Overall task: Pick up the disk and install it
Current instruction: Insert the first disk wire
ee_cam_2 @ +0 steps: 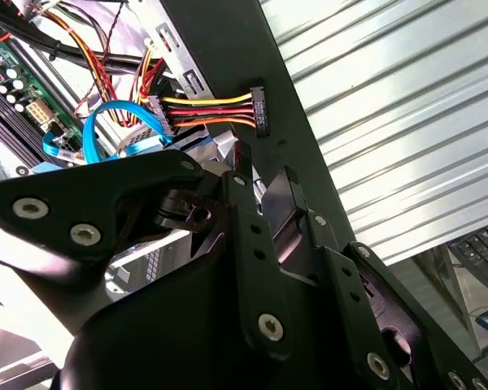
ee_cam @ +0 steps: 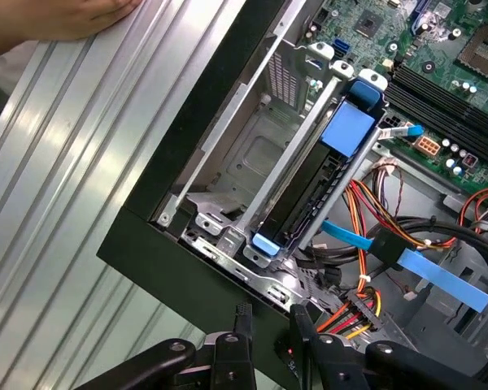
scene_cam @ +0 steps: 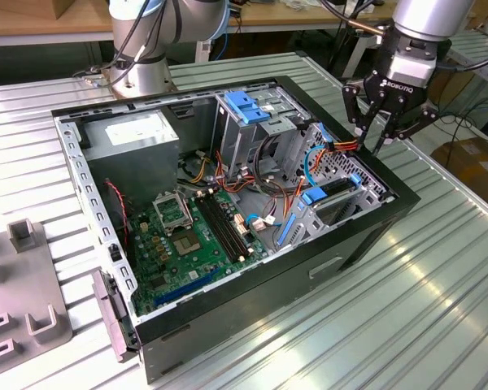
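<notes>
- The gripper [scene_cam: 380, 140] hangs just above the black wall of the open computer case [scene_cam: 252, 301], at the exterior view's right.
- Its jaws are open a little, and I see nothing between them.
- The disk [ee_cam: 305, 195] is not in the jaws. It stands on its thin edge inside the metal drive cage [ee_cam: 256, 154], with its blue bracket around it.
- From the jaws, the disk lies just below and a bit inward, toward the green motherboard [ee_cam: 439, 49]. Its long side runs from the case wall near the jaws toward that board.
- The cage slot beside the disk looks empty to me.
- A power plug [ee_cam_2: 259, 108] with yellow, red and black wires hangs near the jaws. I cannot tell if it touches the disk.
- The case also holds the grey power-supply box [scene_cam: 138, 134] and an upper cage with a blue latch [scene_cam: 248, 106].
- A person's hand [ee_cam: 65, 18] rests on the ribbed counter [ee_cam: 81, 162], well apart from the jaws.
</notes>
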Motion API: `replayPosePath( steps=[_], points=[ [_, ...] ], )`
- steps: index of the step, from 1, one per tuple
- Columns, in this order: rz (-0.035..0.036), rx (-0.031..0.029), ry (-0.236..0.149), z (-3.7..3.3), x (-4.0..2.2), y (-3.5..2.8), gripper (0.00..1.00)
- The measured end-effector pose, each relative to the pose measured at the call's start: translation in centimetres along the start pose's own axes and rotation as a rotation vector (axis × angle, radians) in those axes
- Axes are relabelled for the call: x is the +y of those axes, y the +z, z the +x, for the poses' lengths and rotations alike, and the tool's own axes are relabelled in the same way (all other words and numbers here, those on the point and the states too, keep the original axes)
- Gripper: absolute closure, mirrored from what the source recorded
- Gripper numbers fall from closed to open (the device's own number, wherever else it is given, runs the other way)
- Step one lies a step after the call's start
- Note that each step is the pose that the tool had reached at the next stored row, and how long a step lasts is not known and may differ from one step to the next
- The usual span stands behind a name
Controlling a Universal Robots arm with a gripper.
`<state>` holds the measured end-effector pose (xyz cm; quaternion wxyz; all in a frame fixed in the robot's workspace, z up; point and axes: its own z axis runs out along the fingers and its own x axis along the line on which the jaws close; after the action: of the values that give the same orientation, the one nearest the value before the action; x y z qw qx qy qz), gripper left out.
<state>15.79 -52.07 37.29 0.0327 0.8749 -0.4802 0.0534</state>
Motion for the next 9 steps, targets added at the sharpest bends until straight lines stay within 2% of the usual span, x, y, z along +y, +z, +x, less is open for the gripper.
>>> replayPosePath(
  steps=[4, 6, 9],
  points=[
    [0.0014, -0.0001, -0.01, -0.05, -0.03, 0.03, 0.67],
    [0.0056, -0.0001, -0.042, -0.05, -0.03, 0.06, 0.67],
    [0.0169, 0.0001, -0.131, -0.06, -0.03, 0.12, 0.67]
  ],
)
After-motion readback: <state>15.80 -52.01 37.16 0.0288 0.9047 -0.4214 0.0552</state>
